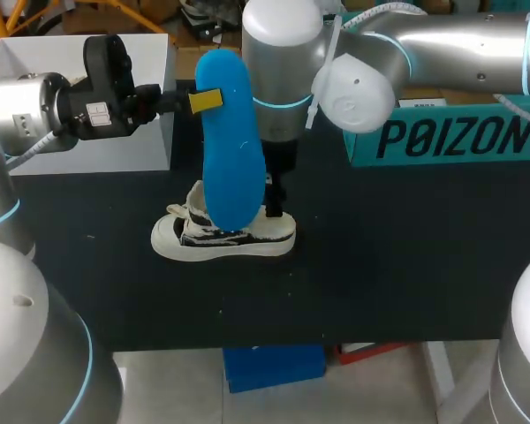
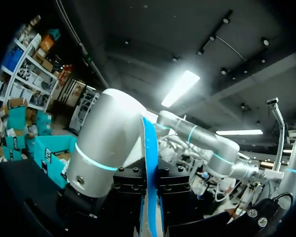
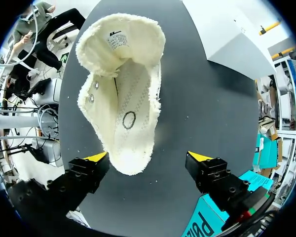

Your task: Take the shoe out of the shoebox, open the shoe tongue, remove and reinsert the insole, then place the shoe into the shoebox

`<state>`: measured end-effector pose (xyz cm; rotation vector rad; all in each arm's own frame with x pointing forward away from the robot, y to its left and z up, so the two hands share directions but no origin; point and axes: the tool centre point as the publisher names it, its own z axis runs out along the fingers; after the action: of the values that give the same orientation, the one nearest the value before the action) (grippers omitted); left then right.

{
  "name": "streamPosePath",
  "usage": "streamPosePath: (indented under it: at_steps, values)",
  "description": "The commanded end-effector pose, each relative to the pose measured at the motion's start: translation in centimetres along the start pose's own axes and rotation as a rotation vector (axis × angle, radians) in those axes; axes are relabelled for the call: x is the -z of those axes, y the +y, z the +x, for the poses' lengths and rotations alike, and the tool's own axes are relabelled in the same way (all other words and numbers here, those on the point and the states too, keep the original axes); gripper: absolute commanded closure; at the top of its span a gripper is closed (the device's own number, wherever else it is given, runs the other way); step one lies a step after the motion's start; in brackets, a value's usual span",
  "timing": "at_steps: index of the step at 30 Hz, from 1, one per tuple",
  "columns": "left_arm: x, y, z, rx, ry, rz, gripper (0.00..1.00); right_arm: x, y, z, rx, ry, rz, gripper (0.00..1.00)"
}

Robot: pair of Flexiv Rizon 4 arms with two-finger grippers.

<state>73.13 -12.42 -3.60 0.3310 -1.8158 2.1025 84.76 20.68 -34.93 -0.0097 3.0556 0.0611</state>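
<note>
- The left arm (image 1: 35, 106) comes in over the white shoebox (image 1: 115, 53), which stands open at the back of the table (image 1: 406, 265).
- The left jaws are closed on the blue insole (image 1: 225, 141). In the head view one yellow tip lies flat on its face. In the left wrist view the insole (image 2: 150, 187) runs edge-on, tightly between the two black fingers.
- The insole hangs upright, its lower end well above the table.
- The shoe is white with a black pattern. It stands on its sole on the table, outside the shoebox and in front of it.
- The right arm (image 1: 442, 40) reaches past the middle, and the right jaws hang above the heel end of the shoe.
- In the right wrist view the right jaws are wide open and hold nothing. The heel end of the shoe (image 3: 130, 108) lies between the two yellow tips.
- The tongue is folded open and carries a small printed label (image 3: 117, 38), too small to read. A ring mark (image 3: 129, 119) is printed on the inner bed.
- A teal box (image 1: 450, 141) lies near the right arm, with large dark letters on its side.
</note>
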Motion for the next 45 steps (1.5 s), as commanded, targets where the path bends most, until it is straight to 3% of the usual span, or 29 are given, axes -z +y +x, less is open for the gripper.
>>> streamPosePath:
  at_steps: [1,11,25,36,45]
  values:
    - [0.0,0.1,0.0,-0.002,-0.001,0.001,1.00,-0.2,-1.1,0.1,-0.022,0.011,-0.083,0.00]
    - [0.0,0.1,0.0,-0.002,-0.001,0.001,1.00,-0.3,-2.9,0.5,-0.097,0.005,-0.304,0.00]
    - [0.0,0.1,0.0,-0.002,-0.001,0.001,1.00,-0.8,-4.2,0.9,-0.138,-0.006,-0.525,0.00]
    - [0.0,0.1,0.0,-0.002,-0.001,0.001,1.00,-2.2,-4.5,0.8,-0.175,-0.009,-0.672,0.00]
    - [0.0,0.1,0.0,-0.002,-0.001,0.001,1.00,-3.2,-4.4,1.0,-0.189,0.004,-0.727,0.00]
